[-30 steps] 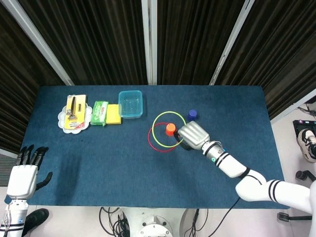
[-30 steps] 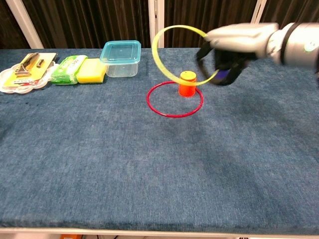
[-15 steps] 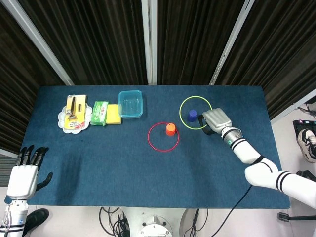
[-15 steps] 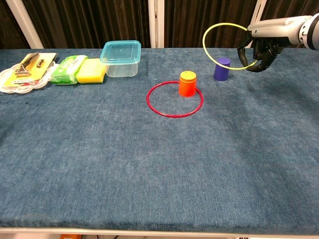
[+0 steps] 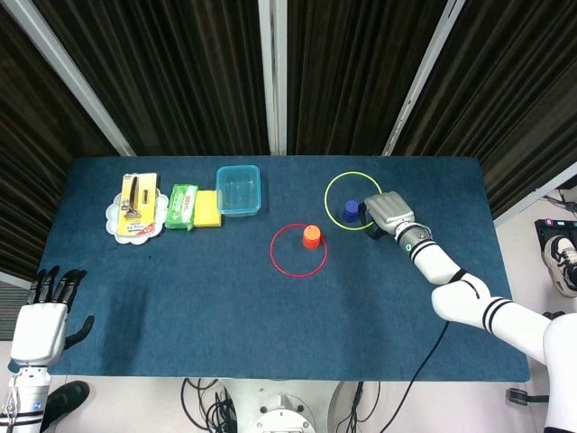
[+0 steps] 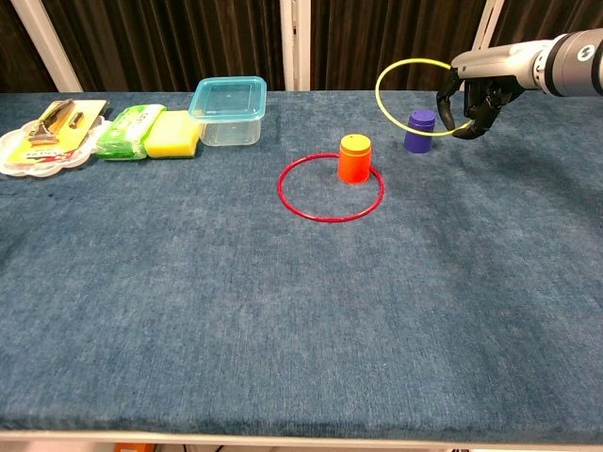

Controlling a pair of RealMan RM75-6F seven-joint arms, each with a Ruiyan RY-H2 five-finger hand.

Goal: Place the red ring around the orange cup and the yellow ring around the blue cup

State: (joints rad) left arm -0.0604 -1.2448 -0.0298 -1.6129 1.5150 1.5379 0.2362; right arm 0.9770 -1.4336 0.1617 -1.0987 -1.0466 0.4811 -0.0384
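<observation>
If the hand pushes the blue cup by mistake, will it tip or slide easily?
Probably yes. The blue cup looks small and light, so a nudge from the yellow ring or right hand could shift it. It seems inverted on its wider rim, so sliding seems likelier than tipping.

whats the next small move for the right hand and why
Probably lower the yellow ring straight down and let go. The right hand holds it tilted in the air above the blue cup, which the head view shows inside the ring's outline. The red ring already lies around the orange cup.
</observation>
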